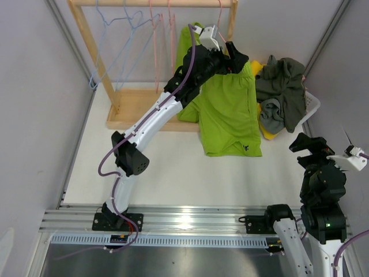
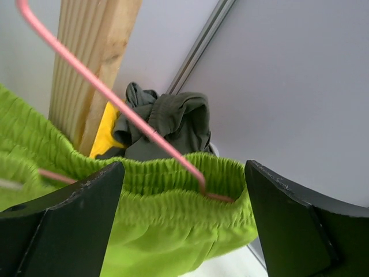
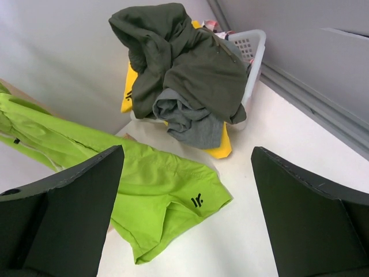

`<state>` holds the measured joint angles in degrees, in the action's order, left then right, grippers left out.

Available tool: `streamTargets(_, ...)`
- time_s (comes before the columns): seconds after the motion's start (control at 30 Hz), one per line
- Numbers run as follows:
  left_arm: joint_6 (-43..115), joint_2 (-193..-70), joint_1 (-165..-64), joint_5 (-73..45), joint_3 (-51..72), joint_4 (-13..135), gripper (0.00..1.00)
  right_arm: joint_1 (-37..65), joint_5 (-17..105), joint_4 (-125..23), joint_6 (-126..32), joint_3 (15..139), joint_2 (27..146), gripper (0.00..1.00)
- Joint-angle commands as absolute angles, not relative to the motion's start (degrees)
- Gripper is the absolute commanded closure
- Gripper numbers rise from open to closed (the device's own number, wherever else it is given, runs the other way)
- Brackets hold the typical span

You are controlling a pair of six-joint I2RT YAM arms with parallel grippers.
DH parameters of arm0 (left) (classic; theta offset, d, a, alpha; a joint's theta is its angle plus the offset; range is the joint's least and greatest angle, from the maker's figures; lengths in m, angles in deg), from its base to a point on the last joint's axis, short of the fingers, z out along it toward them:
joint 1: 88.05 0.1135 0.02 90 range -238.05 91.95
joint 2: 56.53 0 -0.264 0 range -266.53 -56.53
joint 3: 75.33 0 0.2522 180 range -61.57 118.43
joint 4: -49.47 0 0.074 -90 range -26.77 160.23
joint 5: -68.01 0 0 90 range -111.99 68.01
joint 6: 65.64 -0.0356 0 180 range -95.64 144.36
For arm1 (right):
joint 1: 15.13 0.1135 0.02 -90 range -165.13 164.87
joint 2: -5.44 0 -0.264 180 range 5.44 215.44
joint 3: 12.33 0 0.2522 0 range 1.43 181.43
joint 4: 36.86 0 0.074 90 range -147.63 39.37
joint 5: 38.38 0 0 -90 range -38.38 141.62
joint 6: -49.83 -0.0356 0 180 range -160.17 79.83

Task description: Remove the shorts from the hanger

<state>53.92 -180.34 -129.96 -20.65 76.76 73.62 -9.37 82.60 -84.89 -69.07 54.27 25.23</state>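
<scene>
The lime green shorts hang by their waistband from a pink hanger on the wooden rack, and the legs trail onto the table. My left gripper is open at the waistband. In the left wrist view its jaws stand on either side of the elastic waistband, not touching it, and the hanger's end sits inside the band. My right gripper is open and empty, low at the right. In its view the logo leg lies ahead. The dark grey shorts and the yellow shorts are piled in the basket. The pink patterned pair is mostly hidden.
The white basket stands at the right against the wall. The wooden rack holds several empty blue and pink hangers, and its base board lies on the table. Grey walls close in left and right.
</scene>
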Motion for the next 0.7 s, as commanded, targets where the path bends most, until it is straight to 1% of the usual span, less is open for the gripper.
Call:
streamTargets(0.0, 54.77, -180.55, -130.94, -23.47, 77.48, 67.62, 0.10, -9.15, 80.01, -86.13, -69.61, 55.92, 24.16, 0.01)
streamTargets(0.17, 55.12, -180.54, -130.94, -24.45, 77.39, 65.78, 0.12, -9.15, 78.34, -85.78, -69.52, 55.48, 24.25, 0.01)
streamTargets(0.2, 55.29, -180.72, -130.94, -24.54, 77.48, 65.69, 0.23, -9.15, 78.25, -85.70, -69.61, 55.31, 24.25, 0.01)
streamTargets(0.27, 55.56, -181.42, -130.94, -24.63, 78.09, 66.04, 0.32, -9.06, 78.07, -85.69, -69.61, 55.22, 24.16, 0.01)
streamTargets(0.3, 55.65, -181.69, -130.94, -24.63, 78.35, 66.13, 0.39, -9.06, 77.90, -85.69, -69.61, 55.22, 24.16, 0.01)
streamTargets(0.33, 55.82, -181.86, -130.94, -24.63, 78.27, 66.30, 0.43, -9.15, 77.81, -85.69, -69.70, 55.22, 24.07, 0.00)
streamTargets(0.37, 56.00, -182.04, -130.94, -24.54, 78.27, 66.48, 0.50, -9.06, 77.81, -85.69, -69.61, 55.39, 23.98, 0.00)
streamTargets(0.4, 56.00, -182.30, -130.94, -24.28, 78.27, 66.48, 0.69, -9.15, 77.81, -85.78, -69.52, 55.39, 23.98, 0.01)
streamTargets(0.43, 56.00, -182.39, -130.94, -24.10, 78.27, 66.48, 0.74, -9.15, 77.90, -85.87, -69.61, 55.39, 23.90, 0.01)
streamTargets(0.53, 56.17, -182.39, -130.94, -23.84, 78.27, 66.74, 0.76, -9.15, 77.81, -86.13, -69.70, 55.04, 23.37, 0.01)
streamTargets(0.63, 56.18, -182.13, -130.94, -23.66, 78.09, 67.27, 0.85, -9.15, 77.29, -86.40, -70.14, 54.43, 22.75, 0.01)
streamTargets(0.67, 56.26, -182.04, -130.94, -23.66, 78.01, 67.36, 0.87, -9.24, 77.20, -86.48, -70.31, 54.25, 22.58, 0.01)
